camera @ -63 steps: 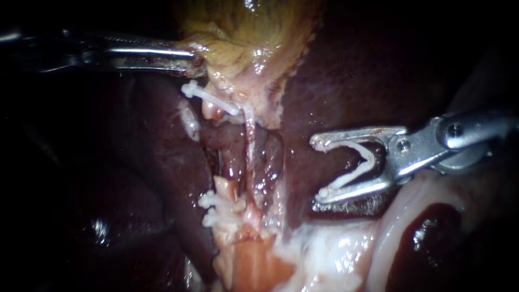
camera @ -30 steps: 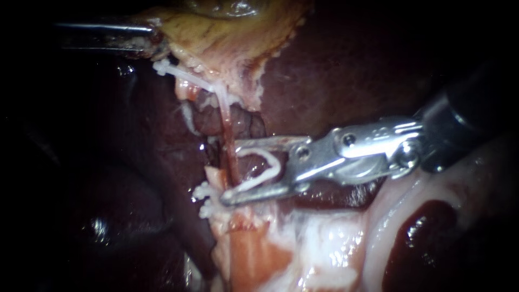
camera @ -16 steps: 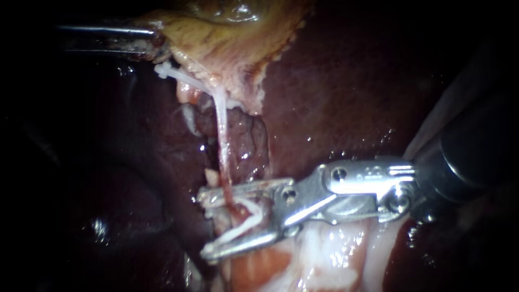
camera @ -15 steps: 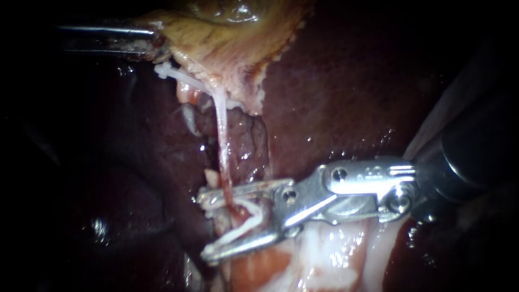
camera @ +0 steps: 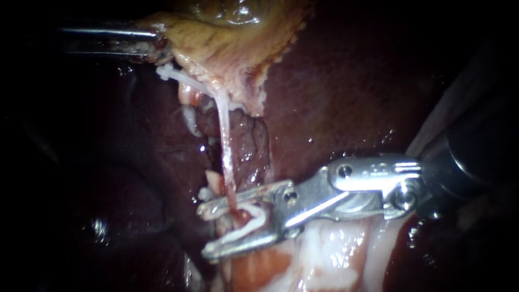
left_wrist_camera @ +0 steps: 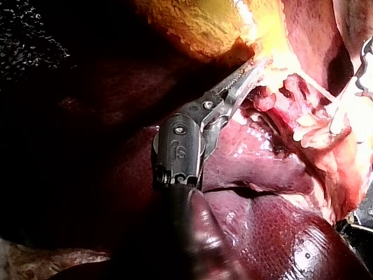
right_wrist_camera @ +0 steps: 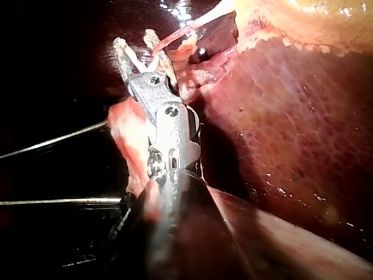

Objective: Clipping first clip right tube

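A thin pale tube (camera: 224,146) runs taut from the yellow gallbladder (camera: 227,48) down to the tissue below. My right instrument (camera: 203,231) comes in from the right, its jaws open around the tube's lower end, one on each side. An open white clip (camera: 254,221) sits inside them, and the tube lies within it. In the right wrist view the same jaws (right_wrist_camera: 137,49) straddle the reddish tube (right_wrist_camera: 186,28). My left instrument (camera: 154,43) is shut on the gallbladder's edge and holds it up; the left wrist view shows this grip (left_wrist_camera: 242,79).
Dark liver (camera: 346,97) surrounds the field. A white clip (camera: 173,75) sits just under the gallbladder beside the left jaws. Pale fatty tissue (camera: 335,249) lies under the right instrument. Its dark shaft (camera: 470,157) fills the right side.
My right instrument moved left and down from open liver and passed its clip-bearing jaws around the tube. In the last half second the jaws have narrowed slightly. The left instrument keeps its hold.
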You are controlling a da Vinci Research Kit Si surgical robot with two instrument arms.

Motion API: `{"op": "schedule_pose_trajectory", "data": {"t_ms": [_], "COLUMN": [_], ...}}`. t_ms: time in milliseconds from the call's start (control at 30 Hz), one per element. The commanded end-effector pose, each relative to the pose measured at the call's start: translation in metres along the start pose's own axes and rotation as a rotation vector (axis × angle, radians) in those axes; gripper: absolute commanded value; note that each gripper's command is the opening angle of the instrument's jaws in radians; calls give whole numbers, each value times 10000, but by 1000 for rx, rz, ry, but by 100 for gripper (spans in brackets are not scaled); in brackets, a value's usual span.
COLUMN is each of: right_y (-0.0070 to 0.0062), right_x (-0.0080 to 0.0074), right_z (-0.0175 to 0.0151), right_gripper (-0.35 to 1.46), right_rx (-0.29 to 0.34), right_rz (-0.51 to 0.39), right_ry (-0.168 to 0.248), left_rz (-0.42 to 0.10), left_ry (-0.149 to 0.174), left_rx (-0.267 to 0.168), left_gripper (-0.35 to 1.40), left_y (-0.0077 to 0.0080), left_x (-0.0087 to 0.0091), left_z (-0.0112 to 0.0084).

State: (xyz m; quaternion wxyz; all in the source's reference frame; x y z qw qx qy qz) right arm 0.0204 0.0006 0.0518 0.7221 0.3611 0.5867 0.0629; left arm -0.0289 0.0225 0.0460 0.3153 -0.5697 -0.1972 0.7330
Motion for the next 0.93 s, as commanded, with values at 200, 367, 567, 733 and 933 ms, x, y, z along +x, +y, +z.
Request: {"op": "schedule_pose_trajectory", "data": {"t_ms": [200, 367, 567, 733, 933], "right_y": [5, 6, 7, 7, 10], "right_x": [0, -3, -4, -5, -7], "right_z": [-4, -8, -10, -11, -13], "right_gripper": [-17, -35, -35, -35, -35], "right_rx": [46, 56, 56, 56, 57], "right_rz": [-11, 10, 28, 40, 45], "right_ry": [-8, -12, -13, -13, -14], "left_rz": [1, 2, 2, 3, 3], "left_ry": [0, 0, 0, 0, 0], "left_rx": [1, 2, 2, 2, -2], "left_gripper": [-35, -35, -35, -35, -35], "left_y": [0, 1, 1, 1, 0], "left_x": [-1, -3, -3, -4, -4], "left_z": [0, 2, 1, 1, 1]}}
